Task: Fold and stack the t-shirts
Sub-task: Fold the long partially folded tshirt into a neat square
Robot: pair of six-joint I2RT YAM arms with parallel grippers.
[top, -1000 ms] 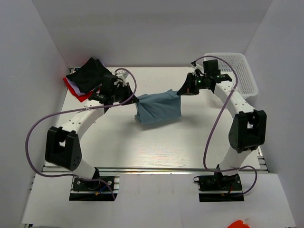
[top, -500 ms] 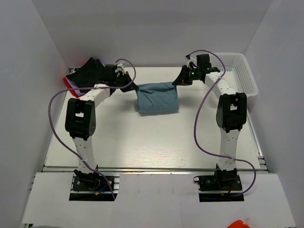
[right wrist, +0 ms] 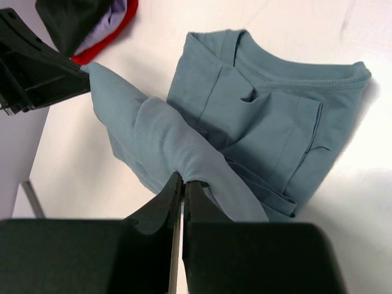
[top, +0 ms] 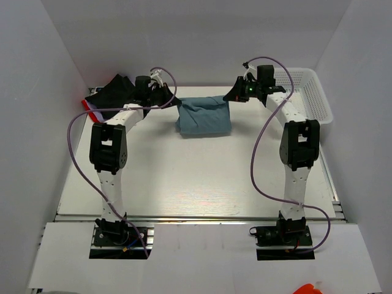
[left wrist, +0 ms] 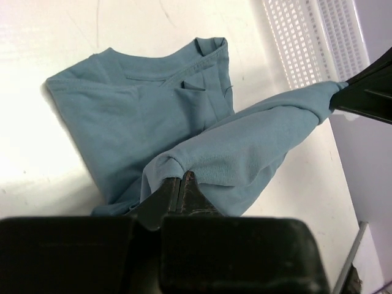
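Observation:
The dusty blue-teal t-shirt [top: 204,116] lies partly folded at the back middle of the table, its far edge lifted and stretched between my two grippers. My left gripper [top: 175,105] is shut on its left end [left wrist: 177,168]. My right gripper [top: 229,98] is shut on its right end [right wrist: 187,168]. The collar [right wrist: 294,70] faces up in the right wrist view and also shows in the left wrist view [left wrist: 208,52]. A black t-shirt [top: 113,97] lies on red and lavender ones [top: 93,111] at the back left.
A white mesh basket [top: 306,92] stands at the back right, beside the right arm. The enclosure's white walls close in the back and sides. Purple cables loop off both arms.
Both grippers have carried the held edge of the blue-teal shirt toward the back wall, and the shirt has shifted back with them. Both arms are stretched farther out.

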